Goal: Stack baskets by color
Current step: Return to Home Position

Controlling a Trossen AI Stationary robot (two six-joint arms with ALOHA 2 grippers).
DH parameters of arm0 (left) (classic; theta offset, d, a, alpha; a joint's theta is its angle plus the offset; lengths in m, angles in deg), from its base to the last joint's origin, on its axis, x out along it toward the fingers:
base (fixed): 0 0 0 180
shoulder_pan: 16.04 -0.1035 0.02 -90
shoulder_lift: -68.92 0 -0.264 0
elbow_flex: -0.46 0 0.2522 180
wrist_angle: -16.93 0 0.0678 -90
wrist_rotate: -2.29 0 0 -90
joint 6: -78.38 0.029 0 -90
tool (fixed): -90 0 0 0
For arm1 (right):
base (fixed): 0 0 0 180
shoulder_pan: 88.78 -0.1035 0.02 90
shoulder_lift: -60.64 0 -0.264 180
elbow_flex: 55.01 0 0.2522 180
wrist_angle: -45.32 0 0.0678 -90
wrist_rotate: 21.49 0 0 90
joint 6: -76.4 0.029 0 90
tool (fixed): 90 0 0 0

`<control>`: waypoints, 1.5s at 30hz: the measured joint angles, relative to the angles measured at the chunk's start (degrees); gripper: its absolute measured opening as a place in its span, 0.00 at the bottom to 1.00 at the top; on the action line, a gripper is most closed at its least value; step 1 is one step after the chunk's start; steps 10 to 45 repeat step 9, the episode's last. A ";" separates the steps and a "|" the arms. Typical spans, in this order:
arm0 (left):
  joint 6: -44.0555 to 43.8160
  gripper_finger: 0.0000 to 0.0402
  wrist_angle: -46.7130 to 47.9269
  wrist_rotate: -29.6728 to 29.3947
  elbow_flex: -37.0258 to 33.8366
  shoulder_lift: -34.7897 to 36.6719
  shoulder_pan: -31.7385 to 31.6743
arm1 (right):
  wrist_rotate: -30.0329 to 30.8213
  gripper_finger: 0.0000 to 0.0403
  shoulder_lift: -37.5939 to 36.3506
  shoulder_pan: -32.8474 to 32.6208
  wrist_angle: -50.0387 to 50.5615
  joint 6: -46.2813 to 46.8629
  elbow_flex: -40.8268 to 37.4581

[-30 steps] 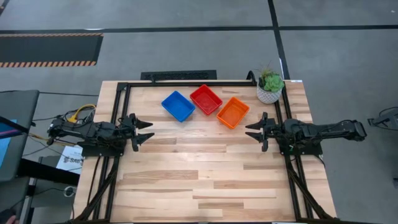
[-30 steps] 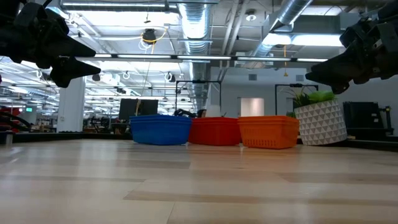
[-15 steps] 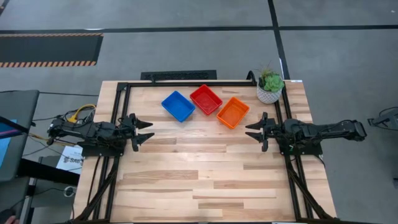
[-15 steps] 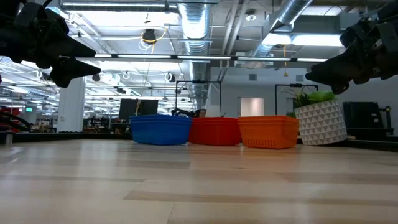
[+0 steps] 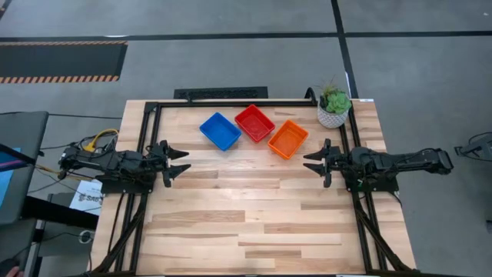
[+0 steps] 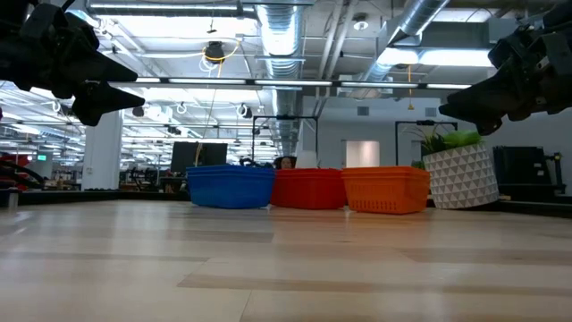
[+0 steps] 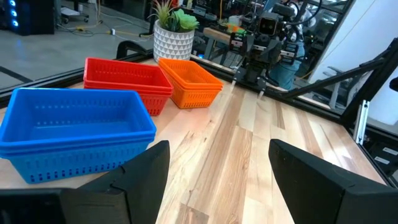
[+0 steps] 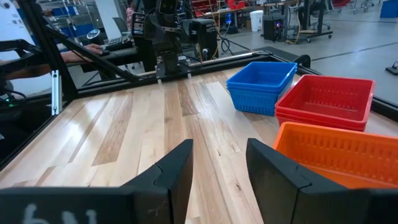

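High view, your inventory: 3 single-colour stacks side by side at the far table (image 5: 254, 215) edge, blue stack (image 5: 221, 131), red stack (image 5: 254, 123), orange stack (image 5: 288, 138); left gripper (image 5: 184, 161) and right gripper (image 5: 307, 163) parted, empty, unmoved this past second, so sorting looks finished.

The light wooden plank desk (image 5: 246, 219) is rectangular, with a black metal frame (image 5: 207, 103) running along its far edge and down both sides. Three nested stacks stand directly on its far half in a row:
- blue perforated plastic baskets (image 5: 220, 131) on the left
- red perforated plastic baskets (image 5: 254, 123) in the middle, farthest back
- orange perforated plastic baskets (image 5: 288, 138) on the right

Each stack sits skewed to the desk edges, just beside its neighbour; contact cannot be confirmed. A white patterned pot with a green plant (image 5: 334, 108) stands upright at the far right corner, near the orange stack.
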State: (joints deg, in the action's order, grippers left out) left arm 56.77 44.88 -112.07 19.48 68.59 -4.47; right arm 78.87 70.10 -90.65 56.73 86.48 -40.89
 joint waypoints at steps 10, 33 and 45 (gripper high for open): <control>0.00 0.65 0.00 0.00 0.00 0.00 0.00 | 0.00 0.42 0.00 0.00 -0.01 0.00 0.00; 0.00 0.65 0.00 0.00 0.00 0.00 0.00 | 0.00 0.42 0.00 0.00 -0.01 0.00 0.00; 0.00 0.65 0.00 0.00 0.00 0.00 0.00 | 0.00 0.42 0.00 0.00 -0.01 0.00 0.00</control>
